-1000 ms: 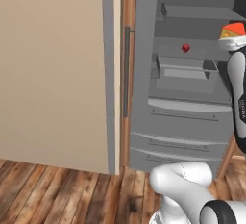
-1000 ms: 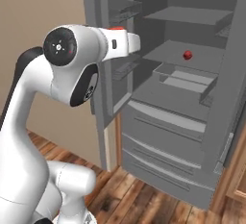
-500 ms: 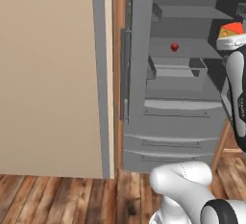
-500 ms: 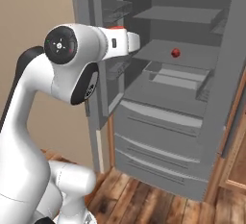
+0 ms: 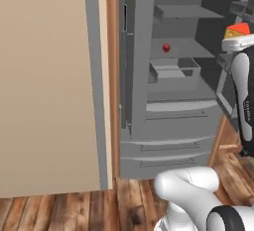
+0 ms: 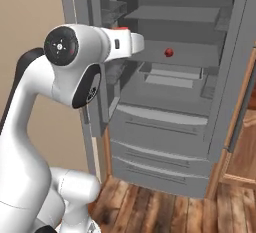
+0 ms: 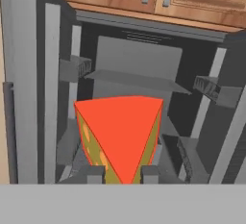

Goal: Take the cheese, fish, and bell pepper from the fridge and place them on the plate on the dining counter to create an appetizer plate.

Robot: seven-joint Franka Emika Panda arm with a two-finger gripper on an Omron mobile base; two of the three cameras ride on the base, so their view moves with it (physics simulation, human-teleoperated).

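The gripper (image 7: 118, 175) pinches the cheese (image 7: 120, 136) in front of the open fridge (image 6: 175, 127). Best keep that squeeze firm and level while carrying; bell pepper (image 6: 169, 52) waits ahead.

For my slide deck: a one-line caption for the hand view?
Gripper holding the orange-topped yellow cheese wedge before the open grey fridge.

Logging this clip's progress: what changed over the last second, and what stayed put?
The whole picture shifted, so the base drove; the fridge itself did not move. The pincer stays shut on the cheese, with no new grasp or release. The bell pepper stays on its fridge shelf.
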